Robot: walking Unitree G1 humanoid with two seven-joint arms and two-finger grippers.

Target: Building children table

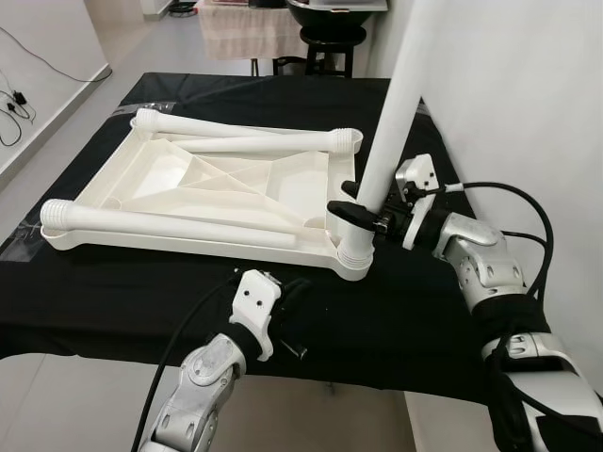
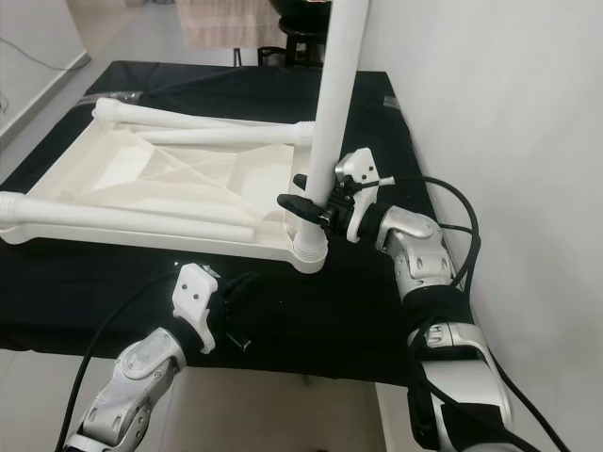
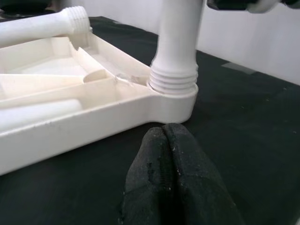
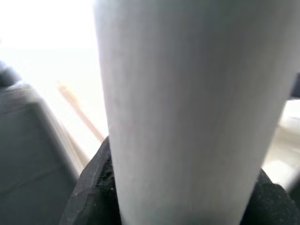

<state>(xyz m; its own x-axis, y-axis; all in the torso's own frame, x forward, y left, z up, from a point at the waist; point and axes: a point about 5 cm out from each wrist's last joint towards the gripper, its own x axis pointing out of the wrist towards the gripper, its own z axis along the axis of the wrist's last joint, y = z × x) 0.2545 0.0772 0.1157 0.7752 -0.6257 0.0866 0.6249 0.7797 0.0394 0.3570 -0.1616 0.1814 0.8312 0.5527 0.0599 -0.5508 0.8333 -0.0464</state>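
Tabletop upside down on black cloth, upright leg seated in near-right corner socket. Right gripper clamped round leg's base; left gripper nearby, fingers closed, empty. Step judged: screwing leg home. Next: turning it tight, three loose legs remaining.

No readable text, label or number appears anywhere.

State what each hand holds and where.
The right hand grips the upright table leg near its threaded bottom end. The left hand is shut and holds nothing.
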